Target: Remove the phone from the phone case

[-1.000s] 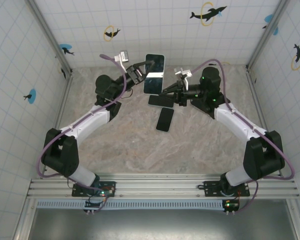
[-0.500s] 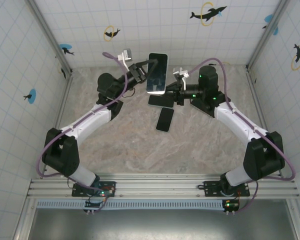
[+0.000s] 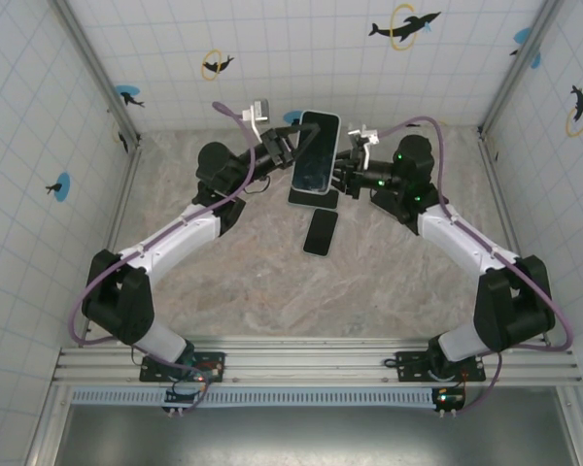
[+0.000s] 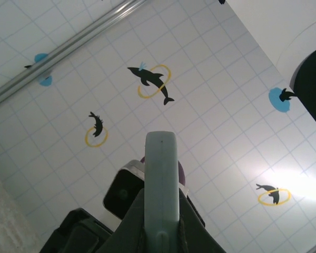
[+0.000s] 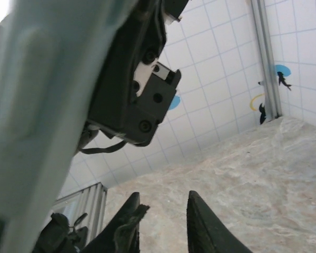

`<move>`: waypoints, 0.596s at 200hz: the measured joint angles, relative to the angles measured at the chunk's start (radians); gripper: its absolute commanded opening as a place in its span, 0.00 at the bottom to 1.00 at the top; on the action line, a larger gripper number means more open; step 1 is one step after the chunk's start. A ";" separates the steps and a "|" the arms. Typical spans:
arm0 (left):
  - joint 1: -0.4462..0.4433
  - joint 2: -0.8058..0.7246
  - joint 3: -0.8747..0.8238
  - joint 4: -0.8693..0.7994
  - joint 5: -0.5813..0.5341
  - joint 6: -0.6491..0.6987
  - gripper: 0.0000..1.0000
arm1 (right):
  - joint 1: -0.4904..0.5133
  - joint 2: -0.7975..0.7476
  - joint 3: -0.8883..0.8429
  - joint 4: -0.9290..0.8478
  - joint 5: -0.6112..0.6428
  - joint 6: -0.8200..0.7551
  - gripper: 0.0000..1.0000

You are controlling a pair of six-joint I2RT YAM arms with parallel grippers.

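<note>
hidden: left gripper (image 3: pixel 291 144) fingertips, behind the pale green rectangular phone case (image 4: pixel 161 190)
left arm: raised, pinching the case edge
right gripper (image 5: pixel 163 224): beside the case, spread, empty

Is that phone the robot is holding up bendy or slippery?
Probably stiff: the phone looks flat though the left gripper pinches just one edge. It looks glossy, so it might slip in a loose grip. Held high above the table, a drop could crack it.
</note>
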 measured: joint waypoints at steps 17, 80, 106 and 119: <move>0.004 -0.012 -0.013 -0.004 -0.040 0.000 0.00 | -0.008 -0.021 -0.033 0.024 0.008 0.038 0.46; 0.025 -0.087 -0.088 -0.058 -0.231 -0.035 0.00 | -0.075 -0.085 -0.174 0.294 0.109 0.396 0.52; 0.021 -0.088 -0.092 -0.066 -0.269 -0.058 0.00 | -0.038 -0.085 -0.183 0.350 0.143 0.480 0.52; 0.017 -0.088 -0.092 -0.069 -0.281 -0.062 0.00 | -0.018 -0.084 -0.183 0.371 0.151 0.505 0.51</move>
